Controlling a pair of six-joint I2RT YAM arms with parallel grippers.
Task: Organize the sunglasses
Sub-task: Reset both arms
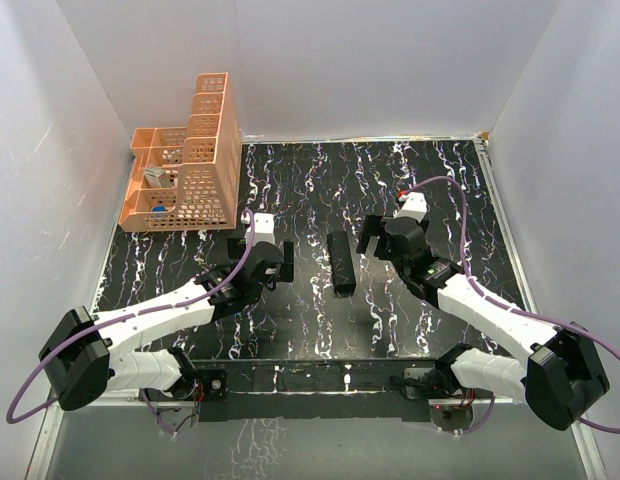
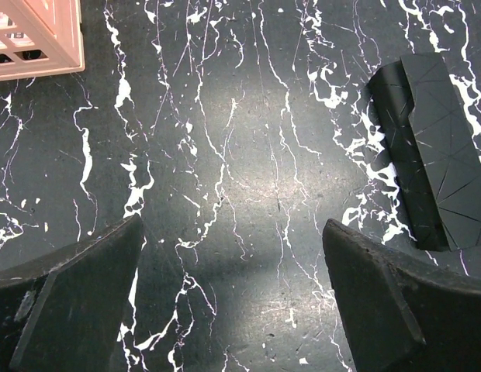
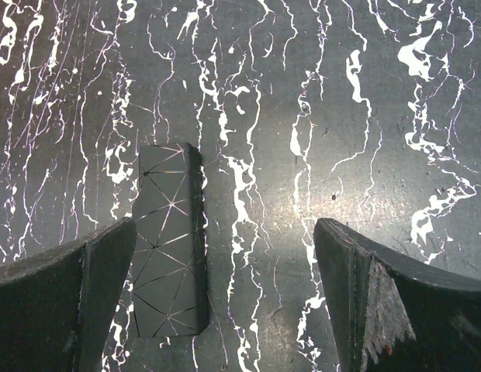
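Here, the left claw and the right claw are held open above the marbled surface, on either side of a black case; the sunglasses cannot be located.

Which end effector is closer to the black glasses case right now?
Right. The right end effector hangs open just right of the far end of the black glasses case. The left end effector, also open, sits farther off on the case's left.

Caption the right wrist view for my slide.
Open right claw above the marbled table, black glasses case at lower left.
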